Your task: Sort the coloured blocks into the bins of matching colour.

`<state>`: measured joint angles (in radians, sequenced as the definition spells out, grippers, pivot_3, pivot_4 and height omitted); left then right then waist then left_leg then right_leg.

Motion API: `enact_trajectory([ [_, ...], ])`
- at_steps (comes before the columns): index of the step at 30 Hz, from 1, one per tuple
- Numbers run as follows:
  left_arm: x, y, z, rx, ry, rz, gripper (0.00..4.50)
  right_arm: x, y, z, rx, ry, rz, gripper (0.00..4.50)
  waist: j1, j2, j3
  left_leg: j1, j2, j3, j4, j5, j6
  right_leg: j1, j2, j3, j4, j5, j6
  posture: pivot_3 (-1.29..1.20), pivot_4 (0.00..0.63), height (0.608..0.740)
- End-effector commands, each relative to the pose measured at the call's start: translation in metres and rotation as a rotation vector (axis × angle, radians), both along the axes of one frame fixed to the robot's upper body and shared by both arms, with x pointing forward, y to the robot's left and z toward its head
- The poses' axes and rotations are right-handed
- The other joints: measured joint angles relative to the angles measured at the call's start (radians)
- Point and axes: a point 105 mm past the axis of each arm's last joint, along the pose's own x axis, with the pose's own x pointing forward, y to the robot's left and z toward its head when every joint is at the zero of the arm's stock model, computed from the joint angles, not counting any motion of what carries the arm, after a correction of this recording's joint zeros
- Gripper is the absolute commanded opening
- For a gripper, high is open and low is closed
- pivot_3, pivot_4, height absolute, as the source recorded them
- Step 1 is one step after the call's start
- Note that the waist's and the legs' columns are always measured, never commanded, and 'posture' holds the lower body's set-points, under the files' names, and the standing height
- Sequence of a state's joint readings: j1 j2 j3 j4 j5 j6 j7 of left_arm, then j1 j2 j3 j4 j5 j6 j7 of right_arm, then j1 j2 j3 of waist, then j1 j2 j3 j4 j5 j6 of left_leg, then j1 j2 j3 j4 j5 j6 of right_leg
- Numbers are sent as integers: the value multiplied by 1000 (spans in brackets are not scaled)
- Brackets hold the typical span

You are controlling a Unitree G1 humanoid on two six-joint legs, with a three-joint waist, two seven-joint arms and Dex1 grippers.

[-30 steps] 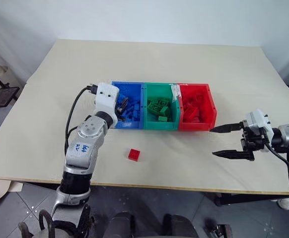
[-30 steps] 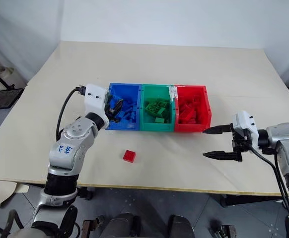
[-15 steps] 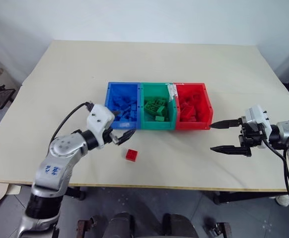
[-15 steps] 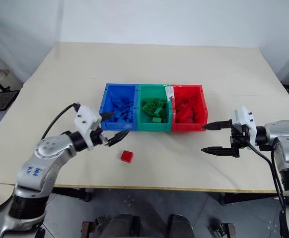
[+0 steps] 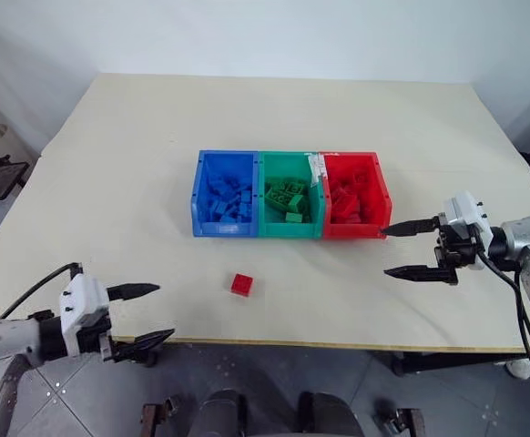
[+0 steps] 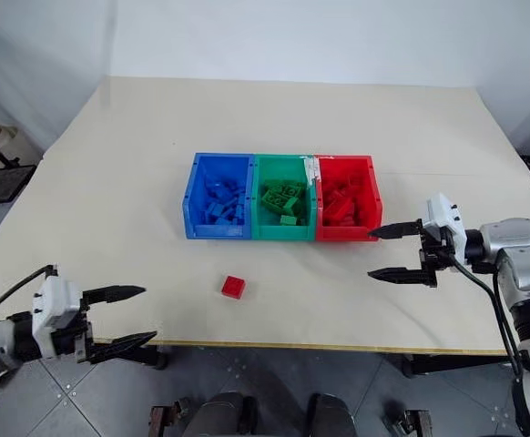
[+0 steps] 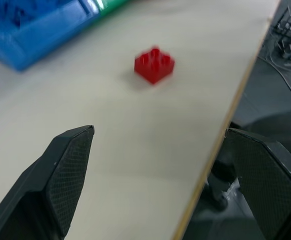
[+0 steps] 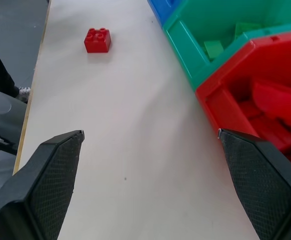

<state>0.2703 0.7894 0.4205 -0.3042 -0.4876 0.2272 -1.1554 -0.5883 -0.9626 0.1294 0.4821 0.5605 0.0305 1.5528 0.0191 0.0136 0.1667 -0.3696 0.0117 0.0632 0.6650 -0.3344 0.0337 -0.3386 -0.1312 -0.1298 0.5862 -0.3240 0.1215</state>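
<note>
Holding sorted bricks: bins (image 5: 290,230) | red block (image 5: 241,284) on table | both grippers empty, spread

A pale beige surface (image 5: 247,109) stands against plain white walls (image 5: 247,36). Grey tiled floor (image 6: 274,391) shows below its near edge. Light is even.

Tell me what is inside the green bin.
The green bin holds a loose heap of green blocks, square and oblong, lying against one another. How many there are is unclear, since the upper ones cover those beneath and most of the bin's floor.
</note>
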Motion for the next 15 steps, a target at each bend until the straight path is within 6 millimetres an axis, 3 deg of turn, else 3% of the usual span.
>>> enact_trajectory([
  [1, 2, -4, 13, 1, -77, -36, 4464, -4, -2, 12, -9, -30, 57, 4500, -2, 0, 0, 0, 0, 0, 0, 0, 0, 0, 0, 0, 0, 0, 0, 0, 150, 740],
  [8, 26, -56, 4, -9, -148, -83, 4464, -5, 0, 10, 5, -32, 62, 4500, -4, 0, 0, 0, 0, 0, 0, 0, 0, 0, -1, 0, 2, 0, 0, 0, 150, 740],
  [15, 67, -78, -26, 22, -195, -82, 4464, -8, 0, 7, 17, -28, 58, 4500, -3, 1, -1, 1, 0, 3, 0, 0, 0, -1, 2, -3, 4, 0, 0, 0, 150, 740],
])
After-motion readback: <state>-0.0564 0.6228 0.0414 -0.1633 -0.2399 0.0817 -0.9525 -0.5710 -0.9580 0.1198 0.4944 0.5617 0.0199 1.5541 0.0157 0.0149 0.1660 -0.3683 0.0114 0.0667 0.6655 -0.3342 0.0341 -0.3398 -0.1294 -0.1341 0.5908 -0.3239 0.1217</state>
